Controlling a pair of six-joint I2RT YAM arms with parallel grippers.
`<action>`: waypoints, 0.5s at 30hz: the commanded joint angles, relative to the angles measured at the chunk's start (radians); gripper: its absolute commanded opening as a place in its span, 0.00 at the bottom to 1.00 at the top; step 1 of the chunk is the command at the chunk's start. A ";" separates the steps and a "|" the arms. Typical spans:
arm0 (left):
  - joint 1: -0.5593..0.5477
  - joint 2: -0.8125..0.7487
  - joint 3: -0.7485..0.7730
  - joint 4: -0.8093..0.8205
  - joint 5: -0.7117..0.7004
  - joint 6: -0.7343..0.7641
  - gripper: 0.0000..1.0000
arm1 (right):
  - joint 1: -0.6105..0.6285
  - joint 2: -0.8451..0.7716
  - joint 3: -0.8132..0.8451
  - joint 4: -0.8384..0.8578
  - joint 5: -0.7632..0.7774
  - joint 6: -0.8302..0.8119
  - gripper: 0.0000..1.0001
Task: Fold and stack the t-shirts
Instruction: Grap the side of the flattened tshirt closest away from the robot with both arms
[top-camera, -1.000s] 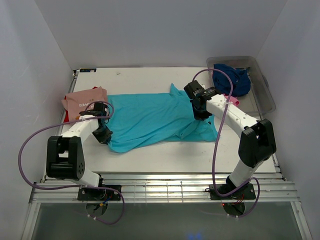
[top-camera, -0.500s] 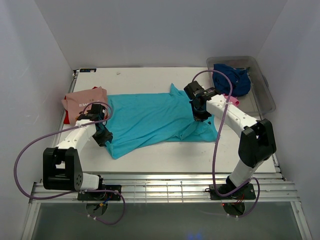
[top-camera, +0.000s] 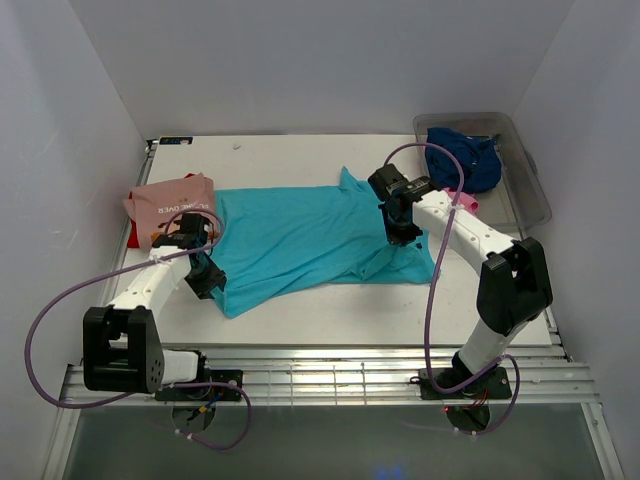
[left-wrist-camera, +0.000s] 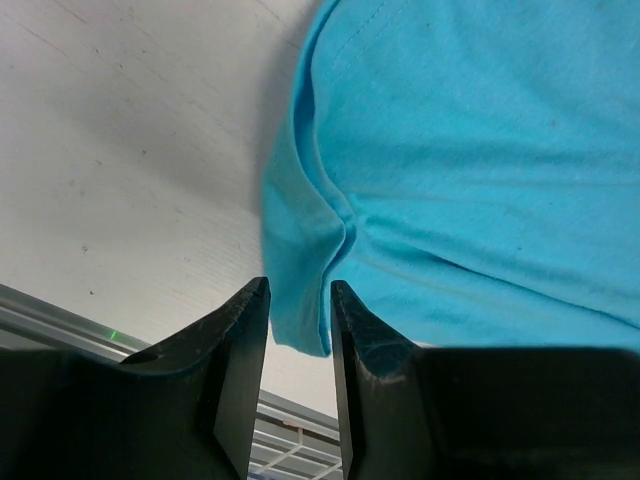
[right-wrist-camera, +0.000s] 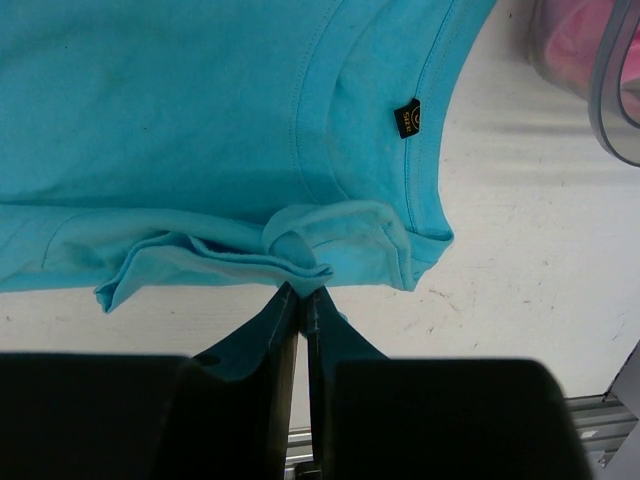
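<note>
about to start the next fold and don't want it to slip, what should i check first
1. Right gripper shut on the edge of the turquoise t-shirt: ok
2. Left gripper clamped on the hem: not ok, jaws parted around it
3. Turquoise t-shirt flat: not ok, bunched by the right gripper
4. Salmon-pink t-shirt folded on the left: ok
5. Navy t-shirt in the tub, out of the way: ok

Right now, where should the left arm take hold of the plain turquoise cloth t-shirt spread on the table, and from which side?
Pinch the turquoise t-shirt at its near-left corner, coming in from the shirt's left edge over the table. That corner lies loose and rumpled, and the left gripper has open jaws either side of it.
</note>
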 joint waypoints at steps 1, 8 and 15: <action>0.000 -0.072 -0.025 -0.004 0.023 -0.013 0.42 | -0.001 -0.034 -0.009 0.008 -0.007 0.000 0.11; -0.010 -0.077 -0.045 0.020 0.049 -0.016 0.43 | -0.003 -0.037 -0.015 0.013 -0.019 0.000 0.11; -0.024 -0.051 -0.036 0.039 0.073 -0.019 0.43 | -0.003 -0.040 -0.018 0.011 -0.017 -0.003 0.11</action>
